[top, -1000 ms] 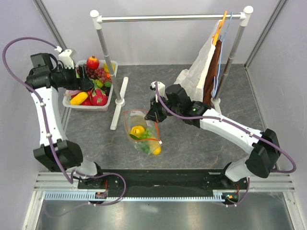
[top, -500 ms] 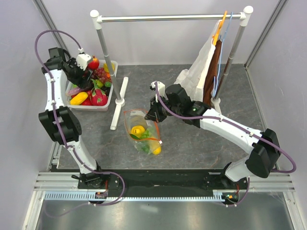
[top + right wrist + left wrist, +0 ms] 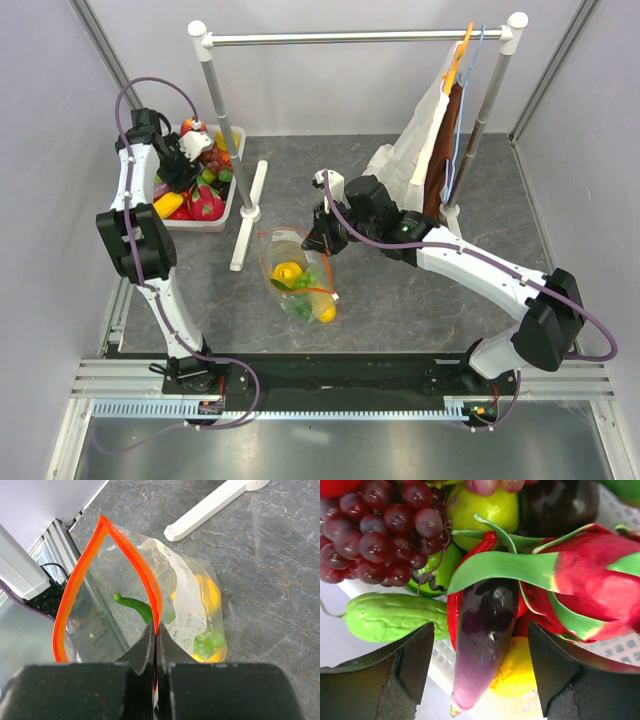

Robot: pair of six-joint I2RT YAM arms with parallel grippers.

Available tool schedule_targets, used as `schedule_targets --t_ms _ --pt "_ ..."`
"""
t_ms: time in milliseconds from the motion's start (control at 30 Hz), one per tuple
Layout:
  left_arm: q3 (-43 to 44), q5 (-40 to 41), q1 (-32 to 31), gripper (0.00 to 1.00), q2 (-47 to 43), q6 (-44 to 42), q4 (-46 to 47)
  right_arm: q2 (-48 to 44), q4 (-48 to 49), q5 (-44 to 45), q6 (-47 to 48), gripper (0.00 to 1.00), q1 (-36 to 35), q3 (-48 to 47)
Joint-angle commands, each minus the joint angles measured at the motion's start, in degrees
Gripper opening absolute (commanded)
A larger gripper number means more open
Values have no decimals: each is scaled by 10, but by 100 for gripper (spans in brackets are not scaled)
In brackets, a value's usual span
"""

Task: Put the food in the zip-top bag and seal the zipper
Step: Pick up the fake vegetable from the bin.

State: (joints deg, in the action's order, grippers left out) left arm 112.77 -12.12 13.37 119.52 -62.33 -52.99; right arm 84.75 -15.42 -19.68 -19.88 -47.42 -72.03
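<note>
I read the left fingers (image 3: 178,172) as spread wide and empty, low over the basket (image 3: 215,222) at the tabletop's far left corner. On the wrist view a purple eggplant (image 3: 482,630) lies between them, untouched, beside red grapes (image 3: 375,535) and a dragon fruit (image 3: 590,580). The right fingers (image 3: 156,642) are pinched shut on the orange zipper (image 3: 75,590), lifting the mouth of the bag (image 3: 295,275) open near the tabletop's middle. Inside I see a lemon (image 3: 287,271) and some green pieces.
</note>
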Motion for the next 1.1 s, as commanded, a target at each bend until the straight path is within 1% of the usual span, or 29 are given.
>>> schedule_targets --t_ms 0,33,100,133,200,300,333,467,600,733,767,833,867,900,933,967,1000,1033,1067 --pt "13 32 -3 80 19 -36 25 3 17 -6 1 0 -2 -9" --pt "12 35 -4 77 21 -31 26 4 17 -7 -1 0 -2 -10" --pt "11 34 -4 74 20 -23 29 5 17 -6 -1 0 -2 -10" --pt "8 30 -4 69 17 -21 32 5 16 -6 -2 0 -2 -11" --pt "-2 22 -4 63 1 -17 46 6 16 -5 -1 0 -2 -11" --pt "-3 6 -4 47 -17 -18 55 8 16 -6 -1 0 -2 -11" --pt "-1 8 -3 44 -19 -17 56 9 17 -5 -2 0 -2 -12" --pt "22 16 -3 40 -40 -12 58 10 17 -3 -4 0 -2 -14" --pt "48 12 -2 37 -80 18 64 8 18 -1 -2 0 -2 -10" --pt "47 -8 0 34 -134 52 64 7 17 -1 -2 0 -2 -6" --pt "40 -16 2 32 -162 62 57 6 18 1 -1 0 -2 -6" --pt "25 -52 4 30 -196 97 53 3 19 1 1 0 -2 -3" --pt "2 -68 5 29 -218 110 48 2 20 2 3 0 -2 -2" --pt "-13 -88 5 29 -258 129 37 1 20 1 4 0 -2 0" --pt "-27 -138 5 29 -284 139 30 1 20 2 4 0 -2 1" --pt "-57 -169 5 29 -307 147 21 0 21 0 5 0 -2 2" --pt "-72 -197 4 29 -354 163 6 1 20 -3 5 0 -2 3" --pt "-85 -261 4 29 -375 170 -1 2 20 -4 5 0 -2 3" --pt "-109 -295 4 29 -395 178 -6 2 20 -7 5 0 -2 2"
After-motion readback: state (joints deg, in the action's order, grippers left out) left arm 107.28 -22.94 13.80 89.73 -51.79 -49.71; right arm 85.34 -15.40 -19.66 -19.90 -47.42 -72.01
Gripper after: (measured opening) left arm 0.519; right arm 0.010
